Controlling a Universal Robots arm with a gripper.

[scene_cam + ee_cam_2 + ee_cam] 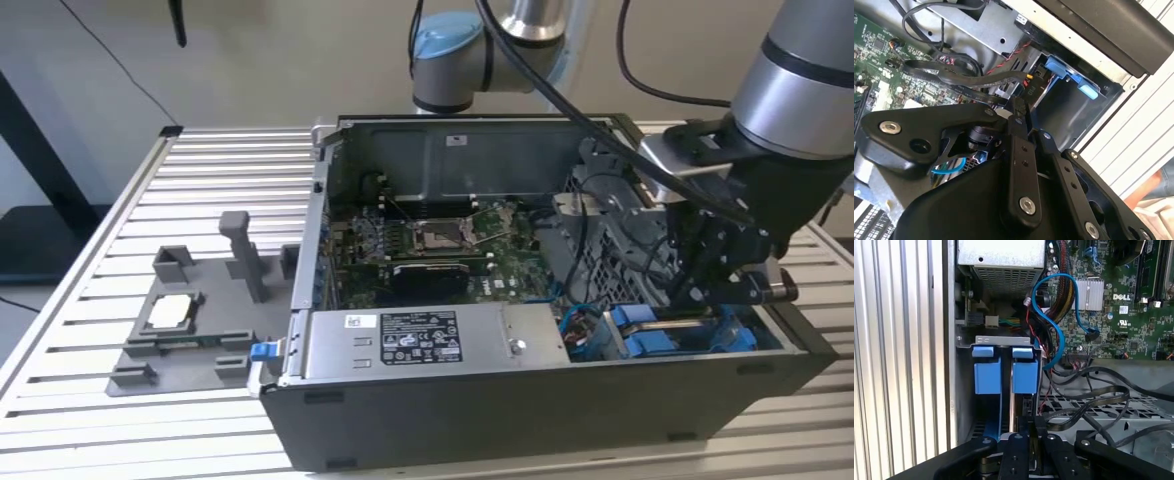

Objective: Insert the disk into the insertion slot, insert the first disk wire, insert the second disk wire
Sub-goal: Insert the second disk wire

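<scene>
**Working a wire down at the drive cage**

Starting with the exterior view: the gripper (714,285) hangs inside the open case (534,400), right over the cage (681,335) beside the power supply (427,340). Blue carrier parts show in the cage beneath it, so the disk looks seated. On the far side of the case from the cage, the grey fixture (187,320) sits on the slatted table (80,420).

Over to the second wrist view: the fingers (1021,107) are pinched nearly together on a flat black connector (1026,90), held just beside the cage's blue latch (1069,75).

Now the first wrist view: two blue carrier tabs (1004,370) stand side by side in the slot (1004,342), the disk (1012,410) edge-on between them. A blue cable (1054,325) loops loose from the motherboard (1124,305) toward the cage.

My read: disk step done, a wire in hand, wiring unfinished.
</scene>
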